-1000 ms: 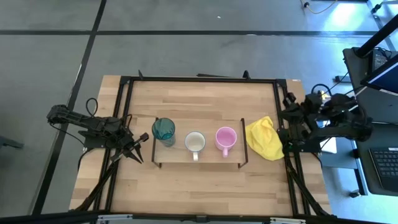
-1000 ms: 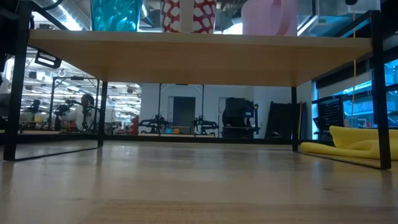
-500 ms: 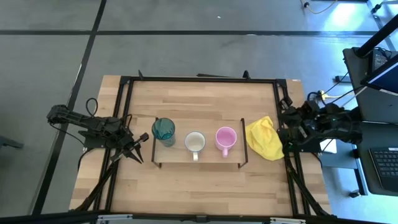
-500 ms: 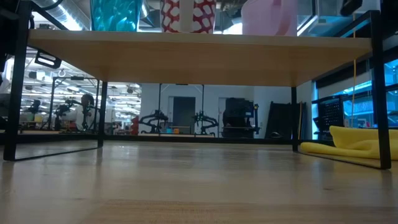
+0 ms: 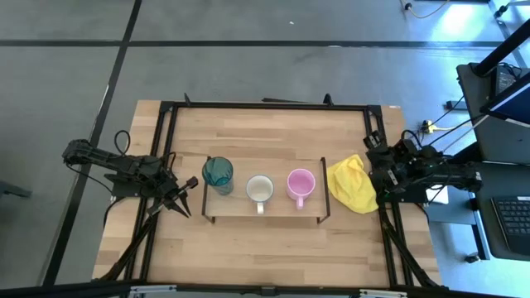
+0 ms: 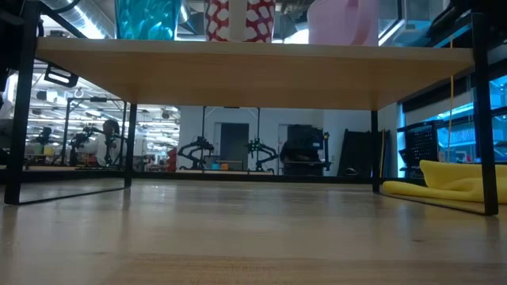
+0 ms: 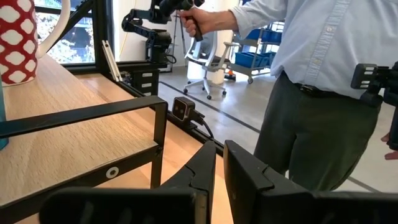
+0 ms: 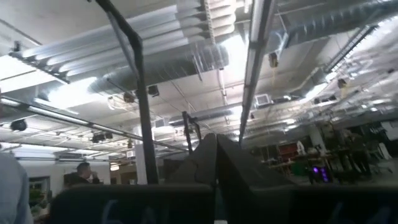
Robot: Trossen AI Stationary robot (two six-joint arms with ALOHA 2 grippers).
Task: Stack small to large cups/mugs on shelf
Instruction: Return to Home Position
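Note:
On the low light-wood shelf (image 5: 277,205) three vessels stand upright in a row on their bases. They are a teal tumbler (image 5: 218,173) at the left, a cream-white mug (image 5: 260,189) with a red dotted outside (image 7: 15,40) in the middle, and a pink mug (image 5: 301,183) at the right. My left gripper (image 5: 185,199) is shut and empty, low beside the shelf's left end. My right gripper (image 5: 377,165) is shut and empty at the table's right edge, and its wrist view (image 8: 214,146) looks up at the ceiling.
A yellow cloth (image 5: 352,184) lies crumpled on the table between the shelf's right end and my right arm. The black table frame (image 5: 265,106) runs around the top. A person (image 7: 323,74) stands beyond the table's near side. Bare wood lies in front of the shelf.
My right arm has folded down and drawn in at the table's right edge. In the low view it has come down into the upper right corner. The cups, the shelf and the cloth have stayed where they were.

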